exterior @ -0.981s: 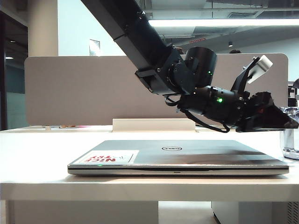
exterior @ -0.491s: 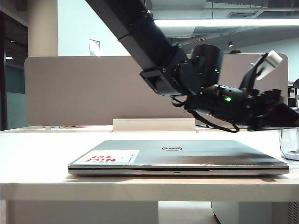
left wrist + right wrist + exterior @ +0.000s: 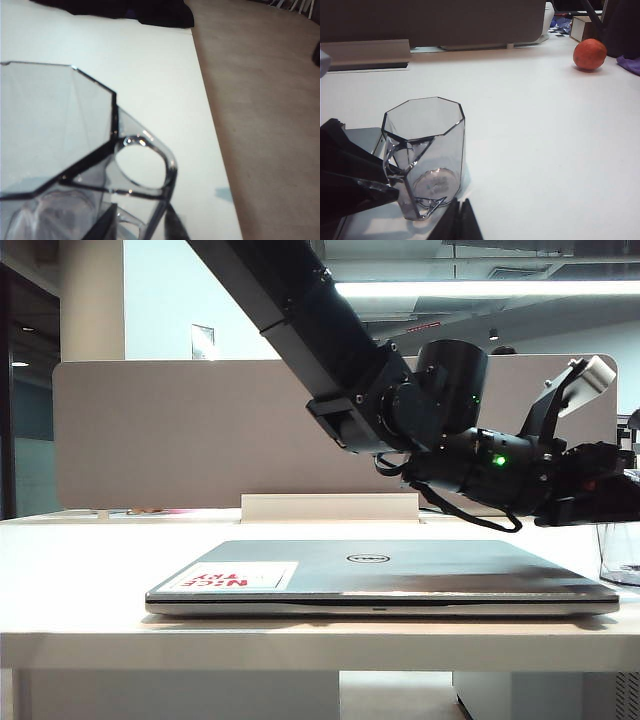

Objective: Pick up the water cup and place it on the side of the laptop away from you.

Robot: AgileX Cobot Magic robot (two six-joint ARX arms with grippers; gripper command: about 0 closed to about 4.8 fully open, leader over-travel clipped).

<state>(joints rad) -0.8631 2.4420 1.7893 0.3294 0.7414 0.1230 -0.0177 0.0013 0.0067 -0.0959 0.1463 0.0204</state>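
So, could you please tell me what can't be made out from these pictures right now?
- Exterior view: the water cup is cut off by the picture's right edge and partly covered by the left gripper.
- Left wrist view: the cup is very close and blurred. Only slivers of the fingers show, so a grip on the handle is unclear.
- Right wrist view: the left gripper's black body hides that contact, and only the right gripper tips show.
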